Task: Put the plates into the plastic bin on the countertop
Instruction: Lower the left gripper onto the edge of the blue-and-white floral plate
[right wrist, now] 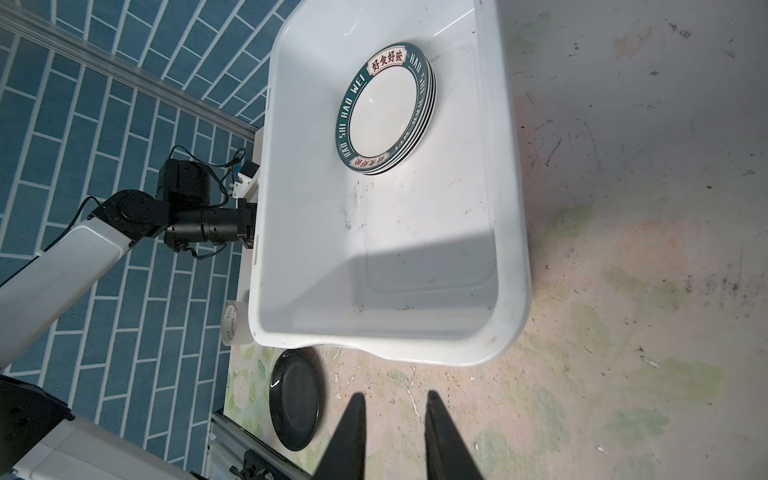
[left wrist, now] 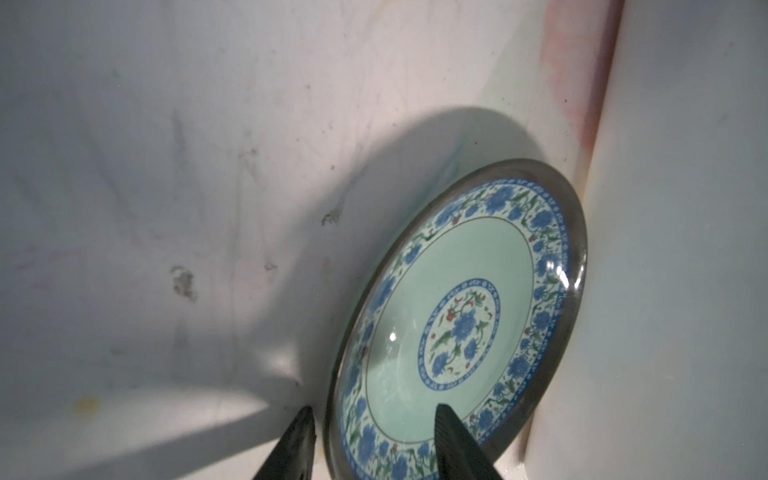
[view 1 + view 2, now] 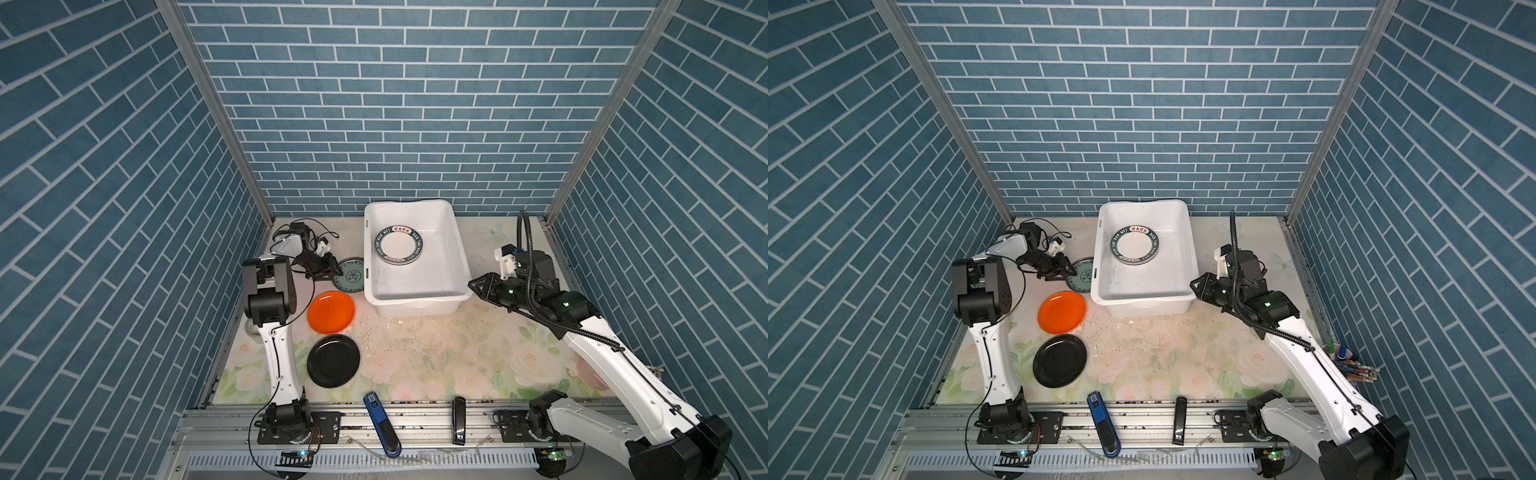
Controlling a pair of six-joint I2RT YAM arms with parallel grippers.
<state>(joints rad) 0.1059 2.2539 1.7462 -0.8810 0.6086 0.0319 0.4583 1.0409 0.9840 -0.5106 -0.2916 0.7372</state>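
Heads up, your left claw (image 2: 376, 407) is sitting partway open with its jaws straddling the near rim of the little teal plate (image 2: 457, 324). One finger is over the plate's face and one is just outside the edge, and I wouldn't call it clamped yet. That plate lies on the countertop (image 3: 436, 353) toward the back left, butted right up against the left wall of the bin (image 3: 415, 309). The bin sits at the middle of the back edge with a stack of plates (image 3: 399, 245) inside. The orange plate (image 3: 331, 312) and black plate (image 3: 333, 361) lie along the left edge, black nearer the front. Your right claw (image 1: 395, 397) hangs just off the bin's front right corner, jaws a little apart, holding nothing. My worry is that the rim looks glossy and sloped, so a shallow pinch could let it squirt out. Since it's tight against the wall, lifting straight up might catch it under the bin's rolled lip or shove the bin. Dropping it from height onto the stack could probably chip something too.
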